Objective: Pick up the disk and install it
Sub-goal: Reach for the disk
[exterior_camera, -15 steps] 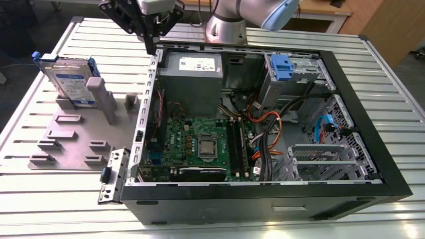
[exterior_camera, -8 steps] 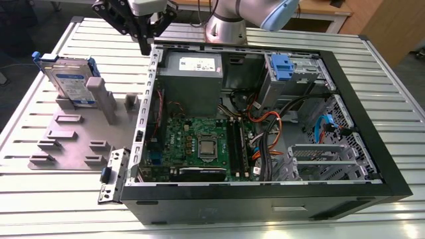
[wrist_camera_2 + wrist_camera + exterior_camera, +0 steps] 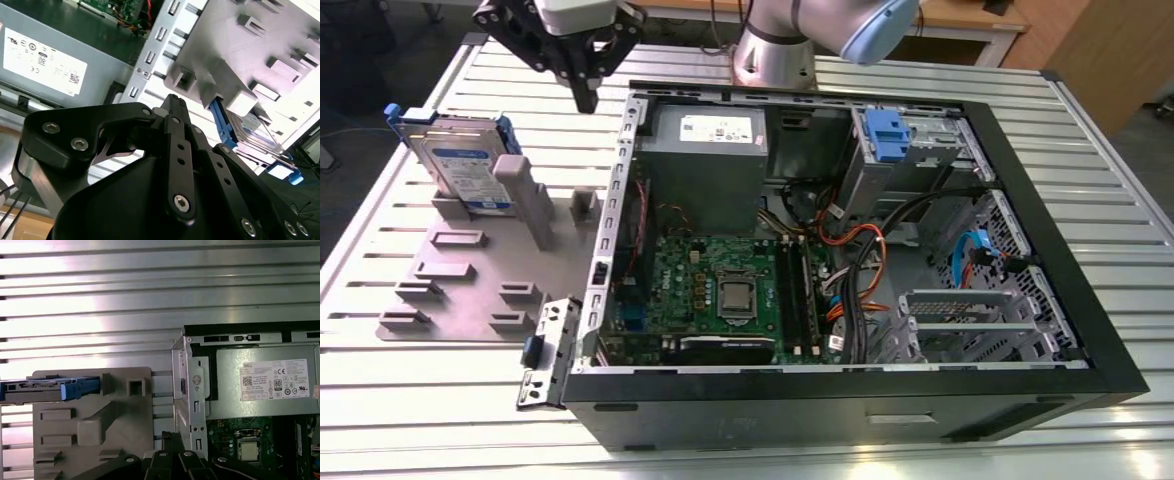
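The disk (image 3: 460,168), silver with a white-and-blue label and blue rails, stands on edge in a grey holder plate (image 3: 467,275) at the exterior view's left, beside the open computer case. My gripper (image 3: 587,98) hangs above the table between the disk and the case's back corner, fingers together and holding nothing. The first wrist view looks straight down on the disk (image 3: 35,389), edge-on on the holder, with the fingertips (image 3: 167,437) off to its side. In the second wrist view the shut gripper (image 3: 173,100) points toward the holder, and the disk (image 3: 252,132) lies beyond it.
The open computer case (image 3: 1027,200) lies on its side on a ribbed metal table (image 3: 400,400). Inside are a grey power-supply box (image 3: 707,150), a motherboard (image 3: 720,285), cables and a grey drive cage with a blue latch (image 3: 887,135). The arm's base (image 3: 774,60) stands behind the case.
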`<state>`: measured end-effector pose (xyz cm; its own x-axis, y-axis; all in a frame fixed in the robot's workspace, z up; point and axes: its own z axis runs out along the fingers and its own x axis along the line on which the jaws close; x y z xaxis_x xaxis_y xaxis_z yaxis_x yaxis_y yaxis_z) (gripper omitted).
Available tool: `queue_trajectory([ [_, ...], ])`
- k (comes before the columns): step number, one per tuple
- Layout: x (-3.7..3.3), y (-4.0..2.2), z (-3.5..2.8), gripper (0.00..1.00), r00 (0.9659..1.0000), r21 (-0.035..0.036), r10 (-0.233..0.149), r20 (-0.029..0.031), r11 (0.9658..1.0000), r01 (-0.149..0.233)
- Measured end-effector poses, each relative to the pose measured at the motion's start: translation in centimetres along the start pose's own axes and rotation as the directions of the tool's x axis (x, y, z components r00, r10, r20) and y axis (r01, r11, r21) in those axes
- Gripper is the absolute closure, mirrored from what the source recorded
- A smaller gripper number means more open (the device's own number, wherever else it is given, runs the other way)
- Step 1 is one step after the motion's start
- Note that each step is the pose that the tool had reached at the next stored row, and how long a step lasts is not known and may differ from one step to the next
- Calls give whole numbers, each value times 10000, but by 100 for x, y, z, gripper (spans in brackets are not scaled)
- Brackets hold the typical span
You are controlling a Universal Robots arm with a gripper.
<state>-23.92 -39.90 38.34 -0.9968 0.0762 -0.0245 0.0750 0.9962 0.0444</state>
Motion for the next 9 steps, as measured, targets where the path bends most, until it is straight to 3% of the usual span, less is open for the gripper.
queue_trajectory([
  [9, 230, -18, 16, 89, 10000, 0, 1, 0, 10000, -1],
])
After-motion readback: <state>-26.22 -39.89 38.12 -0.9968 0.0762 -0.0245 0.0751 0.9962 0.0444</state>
